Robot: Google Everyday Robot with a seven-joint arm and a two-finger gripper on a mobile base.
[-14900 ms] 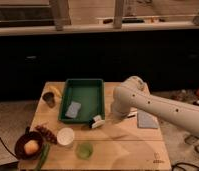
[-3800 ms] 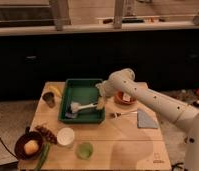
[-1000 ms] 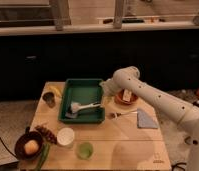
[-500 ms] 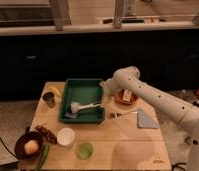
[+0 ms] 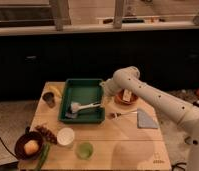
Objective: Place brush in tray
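Observation:
The dark green tray (image 5: 64, 101) stands on the wooden table, left of the middle. The brush (image 5: 75, 107) lies inside it near the front, with its white head to the left and its pale handle pointing right. My gripper (image 5: 105, 90) is at the end of the white arm, just over the tray's right rim. It is apart from the brush, up and to the right of the handle's end.
A thin metal fork-like utensil (image 5: 124, 114) and a grey-blue pad (image 5: 146, 119) lie right of the tray, with an orange dish (image 5: 126, 98) behind the arm. A dark bowl with fruit (image 5: 28, 146), a white cup (image 5: 66, 136) and a green cup (image 5: 84, 150) stand in front. A banana (image 5: 54, 90) and a dark cup (image 5: 49, 99) are to the left.
The brush was in the gripper by the tray's right front corner and now lies in the tray. The gripper has drawn back to the tray's right rim. Almost nothing moved in the last second.

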